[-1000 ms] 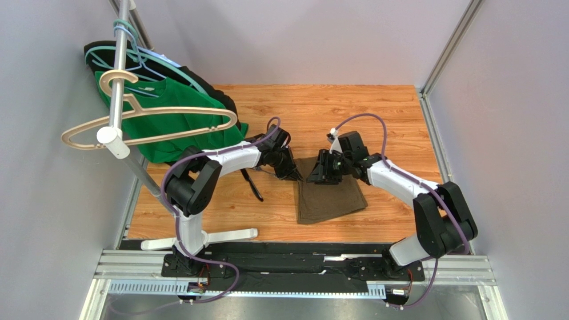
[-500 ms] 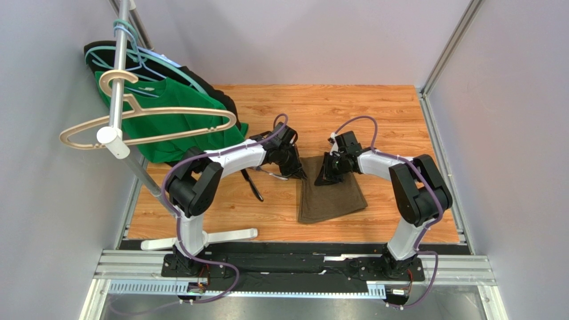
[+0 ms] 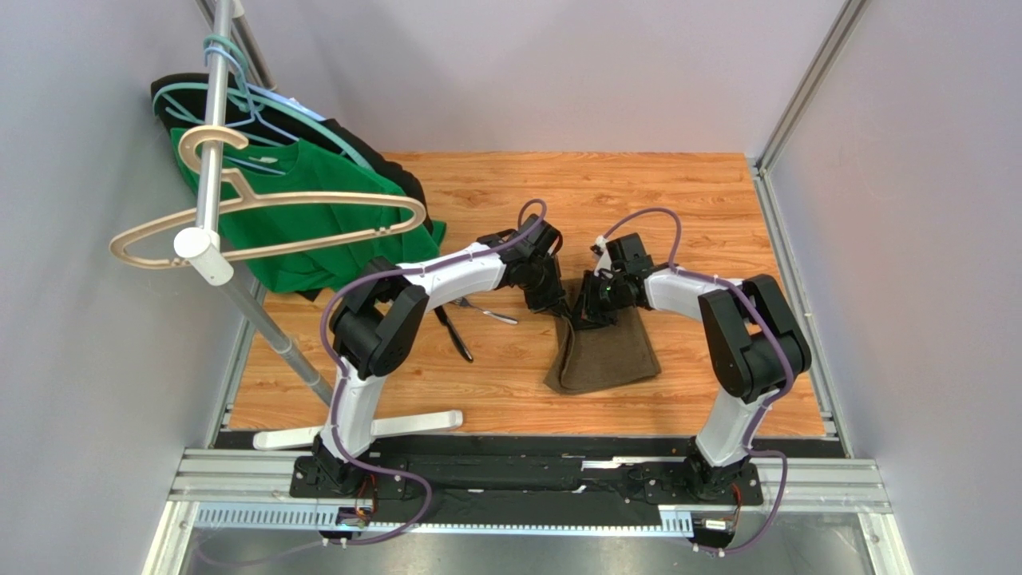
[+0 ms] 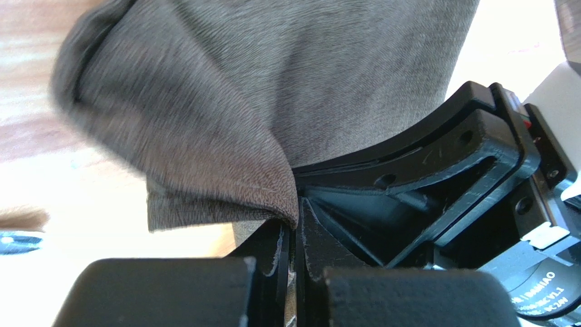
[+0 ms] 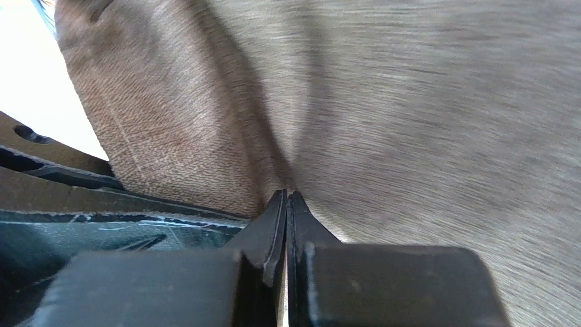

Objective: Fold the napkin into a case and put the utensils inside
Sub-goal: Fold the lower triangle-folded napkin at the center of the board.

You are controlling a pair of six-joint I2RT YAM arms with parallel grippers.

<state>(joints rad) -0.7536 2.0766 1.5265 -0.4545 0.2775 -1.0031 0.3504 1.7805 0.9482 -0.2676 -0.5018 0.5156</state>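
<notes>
The olive-brown napkin lies on the wooden table, its left edge lifted and folded in by the grippers. My left gripper is shut on the cloth's left edge, short of the far corner; in the left wrist view that edge runs into the closed left gripper. My right gripper is shut at the cloth just inside that edge, right beside the left one; in the right wrist view the napkin fans out from the pinched right gripper. Two utensils lie left of the cloth: a dark-handled one and a silvery one.
A clothes rack pole with a wooden hanger, a green shirt and a black garment stands at the left; its white base lies on the near table. Grey walls enclose the table on three sides.
The right gripper has shut at the napkin near its left edge. The left gripper has moved right with the left edge, so the left side has folded in and the cloth looks narrower.
</notes>
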